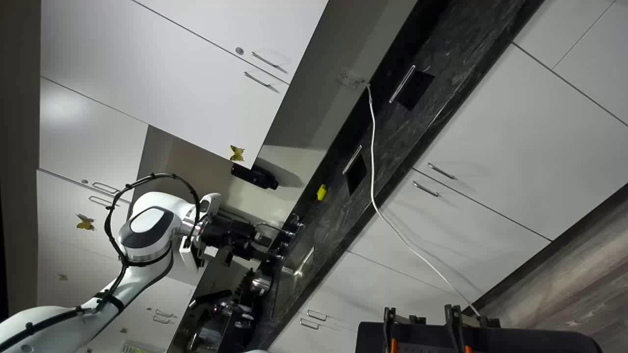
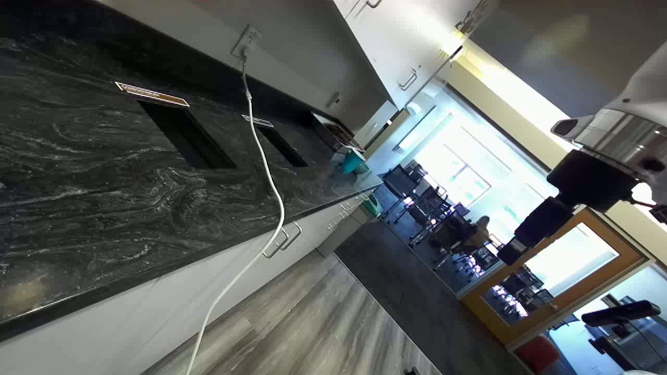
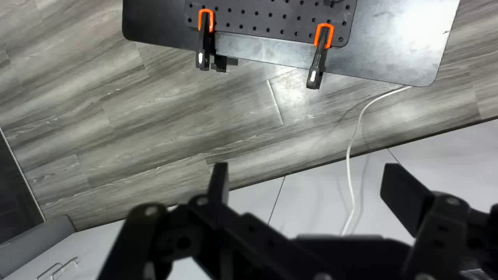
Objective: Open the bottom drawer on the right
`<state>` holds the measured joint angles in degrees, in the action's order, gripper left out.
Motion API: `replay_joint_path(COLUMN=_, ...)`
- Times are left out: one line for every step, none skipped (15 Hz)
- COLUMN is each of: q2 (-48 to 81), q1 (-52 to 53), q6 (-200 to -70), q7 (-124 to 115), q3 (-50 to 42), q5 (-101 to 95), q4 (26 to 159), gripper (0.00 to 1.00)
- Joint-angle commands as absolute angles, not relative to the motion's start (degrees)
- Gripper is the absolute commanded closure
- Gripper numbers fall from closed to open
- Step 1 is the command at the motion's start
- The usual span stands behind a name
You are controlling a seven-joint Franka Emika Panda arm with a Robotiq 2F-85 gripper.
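In the wrist view we have the gripper (image 3: pixel 306 179) spread wide, holding nothing; past it lie floor (image 3: pixel 175 116) and cabinet fronts (image 3: pixel 319 202). We judge the bottom drawer (image 1: pixel 596 68) to be the right-hand lower door, its handle at 3 o'clock in an exterior view, well apart from the gripper, which sits at 7 o'clock there.

The step in hand, as we read it, is the approach. We should head toward the door handles (image 1: pixel 441 171) at 3 o'clock. The white cable (image 2: pixel 282 210) crosses that line, so we ought to lift clear of it, then come in low, jaws around the door's pull, close, and swing it open.

A handle shows on that door. Small pulls (image 2: pixel 332 225) just off centre toward 6 o'clock in an exterior view are too tiny for us to count, so we cannot be sure which drawer is lowest. Nor can we tell how far the gripper is from the fronts.
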<state>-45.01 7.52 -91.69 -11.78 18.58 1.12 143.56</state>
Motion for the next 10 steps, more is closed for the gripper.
replay_joint_path(q2=-44.69, q1=8.63, q6=-91.62, q7=-12.44, q3=17.77, q5=0.58, q4=143.46, gripper=0.00)
replay_joint_path(q2=-44.69, q1=8.63, q6=-91.62, q7=-12.44, q3=17.77, q5=0.58, q4=143.46, gripper=0.00)
replay_joint_path(q2=-44.69, q1=8.63, q6=-91.62, q7=-12.44, q3=17.77, q5=0.58, q4=143.46, gripper=0.00)
replay_joint_path(q2=-44.69, q1=8.63, q6=-91.62, q7=-12.44, q3=17.77, q5=0.58, q4=143.46, gripper=0.00)
replay_joint_path(q2=-44.69, q1=8.63, q6=-91.62, q7=-12.44, q3=17.77, q5=0.58, q4=143.46, gripper=0.00)
replay_joint_path(q2=-44.69, q1=8.63, q6=-91.62, q7=-12.44, q3=17.77, q5=0.58, q4=143.46, gripper=0.00)
replay_joint_path(q2=-44.69, q1=8.63, q6=-91.62, q7=-12.44, q3=17.77, q5=0.58, q4=143.46, gripper=0.00)
replay_joint_path(q2=-43.66, q1=7.81, q6=-92.81, q7=-13.74, q3=17.61, q5=1.16, q4=143.14, gripper=0.00)
replay_joint_path(q2=-42.72, q1=7.22, q6=-93.88, q7=-14.53, q3=17.19, q5=1.81, q4=142.87, gripper=0.00)
replay_joint_path(q2=-41.43, q1=6.37, q6=-95.39, q7=-15.73, q3=16.53, q5=2.67, q4=142.53, gripper=0.00)
